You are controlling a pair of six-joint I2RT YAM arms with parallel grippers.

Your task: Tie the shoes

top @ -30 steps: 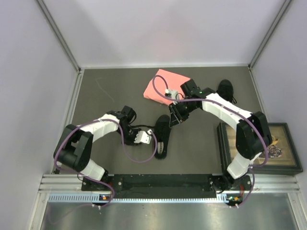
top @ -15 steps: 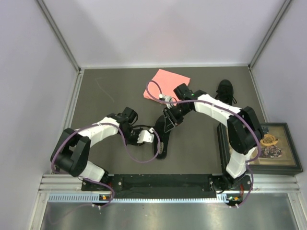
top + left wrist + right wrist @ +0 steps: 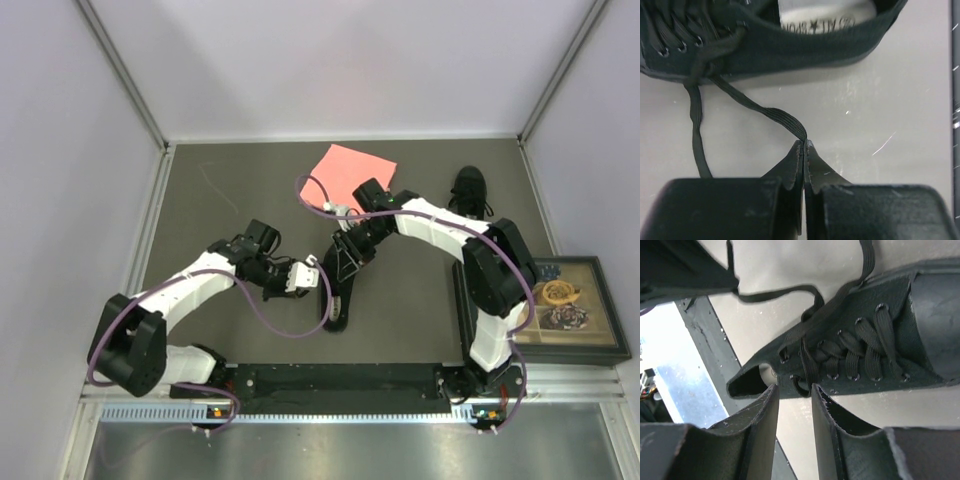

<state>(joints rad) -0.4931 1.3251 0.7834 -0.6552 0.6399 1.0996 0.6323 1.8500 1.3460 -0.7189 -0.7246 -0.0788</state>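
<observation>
One black shoe lies at the table's middle, toe toward the back. Its side and pale insole fill the top of the left wrist view. My left gripper is just left of it, shut on the end of one black lace, which runs in a slack curve from the eyelets to the fingertips. My right gripper hovers over the shoe's laced front, jaws open a little, with a small lace loop at their tips. The second black shoe sits at the back right, apart from both grippers.
A pink folded cloth lies behind the right gripper. A dark framed tray with small items stands at the right edge. Metal rails border the dark mat, and the arm bases' bar runs along the near edge.
My right gripper has moved left and nearer, down onto the middle shoe. My left arm's elbow has swung outward; its gripper stays beside the shoe, shifted slightly back.
</observation>
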